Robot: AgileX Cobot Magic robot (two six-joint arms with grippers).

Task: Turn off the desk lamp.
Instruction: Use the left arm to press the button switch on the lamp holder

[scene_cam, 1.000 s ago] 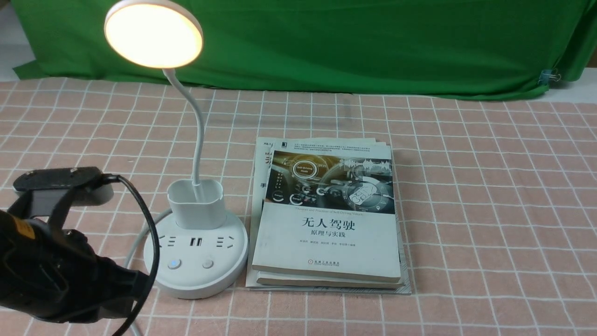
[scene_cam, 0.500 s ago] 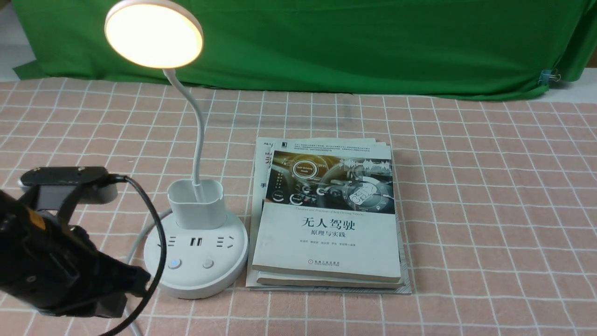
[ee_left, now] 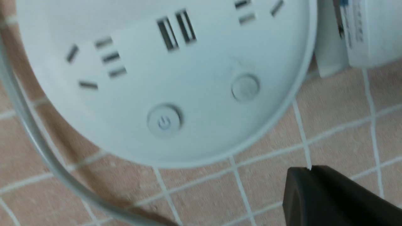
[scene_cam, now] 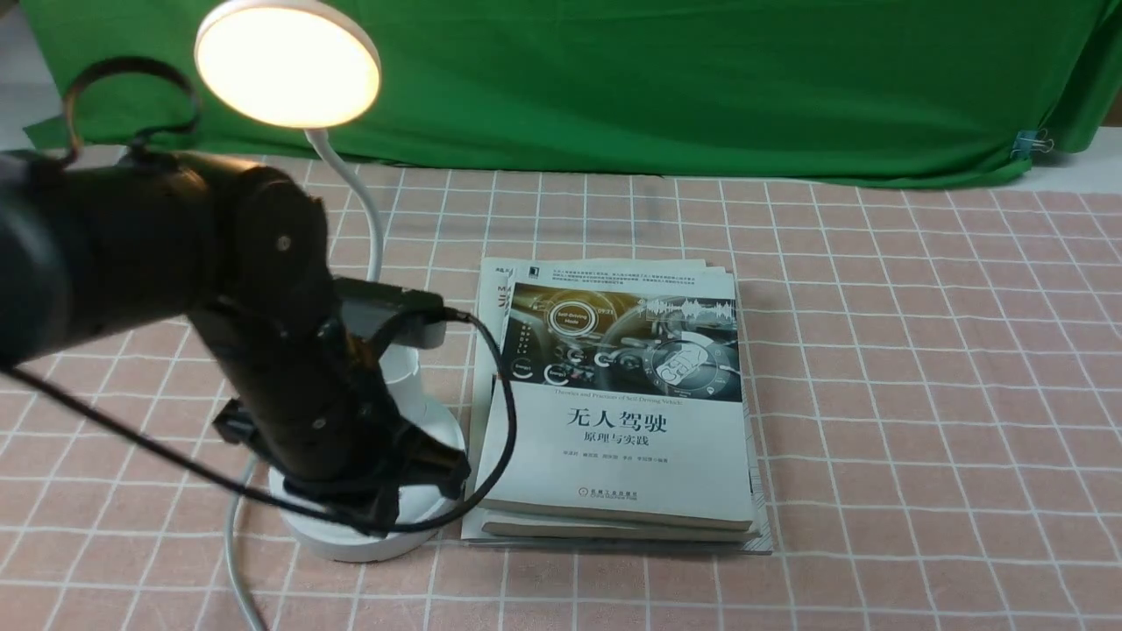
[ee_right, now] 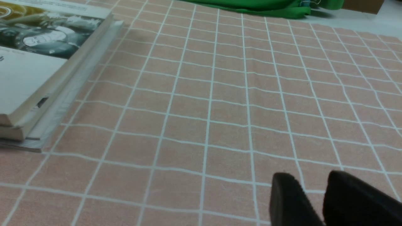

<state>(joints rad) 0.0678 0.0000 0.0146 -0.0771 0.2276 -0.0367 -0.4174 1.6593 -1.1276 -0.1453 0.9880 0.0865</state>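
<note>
The desk lamp (scene_cam: pixel 346 545) stands on the robot's left side of the table (scene_cam: pixel 920 421), just beside the stack of books (scene_cam: pixel 614 473); its round head (scene_cam: pixel 287 66) is shining bright, so the job is not done.

The left arm (scene_cam: pixel 263 263) reaches over the lamp's base and hides much of it in the front view; the left wrist view shows the top of the base well, with one button that has a power sign (ee_left: pixel 164 121) and a plain button (ee_left: pixel 245 88). The left gripper (ee_left: pixel 311 168) seems to have its fingers together, with nothing seen between them; the tips look well apart from both buttons in that view, and I can't tell how high up they are.

The right gripper (ee_right: pixel 309 179) has its fingers a little bit apart, with nothing between them; it is away from the lamp and does not seem to be needed.

Getting the left arm near the lamp looks done; what is left is to line the tips up with the right button, push it down, see the light go out, and then lift away. I think the plain one is the best guess; the tips could slip off it, push the wrong one, or bump the base if they come down a bit off.
</note>
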